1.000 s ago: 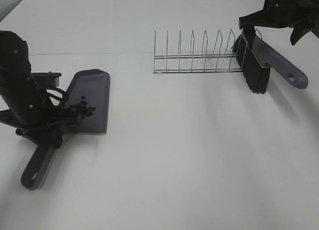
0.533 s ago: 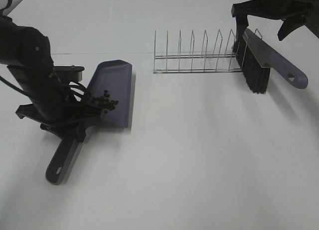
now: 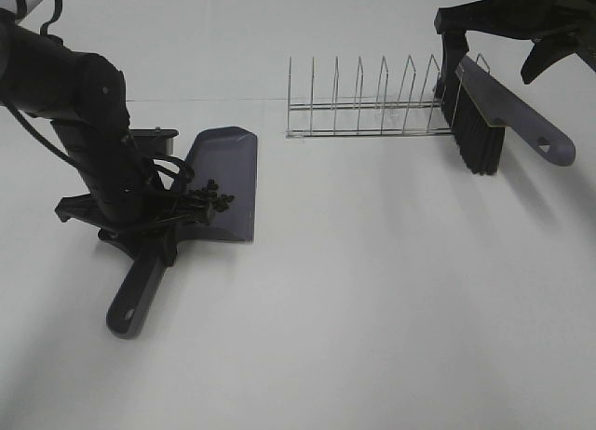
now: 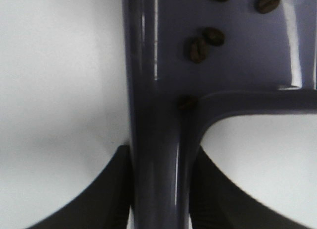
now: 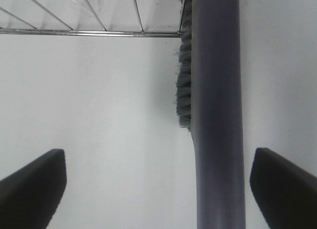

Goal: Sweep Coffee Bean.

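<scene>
Beans (image 3: 209,199) in pan (image 3: 228,165) — left gripper (image 4: 161,189) clenched on handle, right gripper (image 5: 158,182) spread over brush (image 3: 503,109); next, likely release pan on table.

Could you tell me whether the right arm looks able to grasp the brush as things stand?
Probably yes: the right gripper hangs open over the brush, its fingers on either side of it, with nothing else between them.

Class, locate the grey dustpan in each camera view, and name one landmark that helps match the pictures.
Exterior high: the dustpan lies left of centre.
Left wrist: the dustpan fills the middle, handle toward the camera.
Right wrist: not in it.
Shared landmark: the coffee beans in the pan, also in the left wrist view.
</scene>
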Available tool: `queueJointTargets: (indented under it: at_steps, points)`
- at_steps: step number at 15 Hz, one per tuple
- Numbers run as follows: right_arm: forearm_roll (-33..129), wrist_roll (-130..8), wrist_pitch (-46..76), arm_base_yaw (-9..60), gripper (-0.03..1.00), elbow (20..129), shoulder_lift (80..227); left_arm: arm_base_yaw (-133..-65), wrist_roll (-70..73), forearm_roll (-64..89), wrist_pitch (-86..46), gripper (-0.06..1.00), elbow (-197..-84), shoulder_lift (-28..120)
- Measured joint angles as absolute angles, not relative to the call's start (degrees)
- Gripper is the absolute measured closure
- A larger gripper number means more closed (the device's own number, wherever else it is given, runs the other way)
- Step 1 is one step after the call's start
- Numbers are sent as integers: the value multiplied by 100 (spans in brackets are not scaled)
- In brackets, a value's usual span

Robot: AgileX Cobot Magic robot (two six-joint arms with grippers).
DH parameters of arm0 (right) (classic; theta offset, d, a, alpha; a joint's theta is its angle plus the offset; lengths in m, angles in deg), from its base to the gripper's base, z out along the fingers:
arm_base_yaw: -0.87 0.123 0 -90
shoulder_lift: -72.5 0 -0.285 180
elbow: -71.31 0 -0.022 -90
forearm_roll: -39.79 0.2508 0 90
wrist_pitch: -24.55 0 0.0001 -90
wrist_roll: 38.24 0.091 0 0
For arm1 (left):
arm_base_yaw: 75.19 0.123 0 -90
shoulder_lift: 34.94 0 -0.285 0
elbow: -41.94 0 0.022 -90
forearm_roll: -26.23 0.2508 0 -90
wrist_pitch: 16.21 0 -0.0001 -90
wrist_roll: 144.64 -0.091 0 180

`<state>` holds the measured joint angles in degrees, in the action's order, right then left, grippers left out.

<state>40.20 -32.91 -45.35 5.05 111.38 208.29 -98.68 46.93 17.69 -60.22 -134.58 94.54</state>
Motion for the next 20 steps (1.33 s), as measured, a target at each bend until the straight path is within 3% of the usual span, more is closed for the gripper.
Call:
queueJointTargets:
  at_steps: [2,4,5,9,20]
  points:
    - [4014,-3291,-4535,505,11,10977,20726,-9868,4693,1758,-6016,57,-13458,9465]
    - [4014,-3291,-4529,505,11,10777,20605,-9874,4693,1741,-5999,35,-13470,9460]
    - [4014,-3291,-4535,505,11,10662,20491,-9874,4693,1741,-6016,30,-13470,9443]
    - [4014,-3291,-4523,505,11,9854,19809,-9874,4699,1758,-6400,27,-13521,9047]
    - [4060,-3497,-4483,505,11,6222,16824,-9874,4916,2623,-8342,27,-13298,5873]
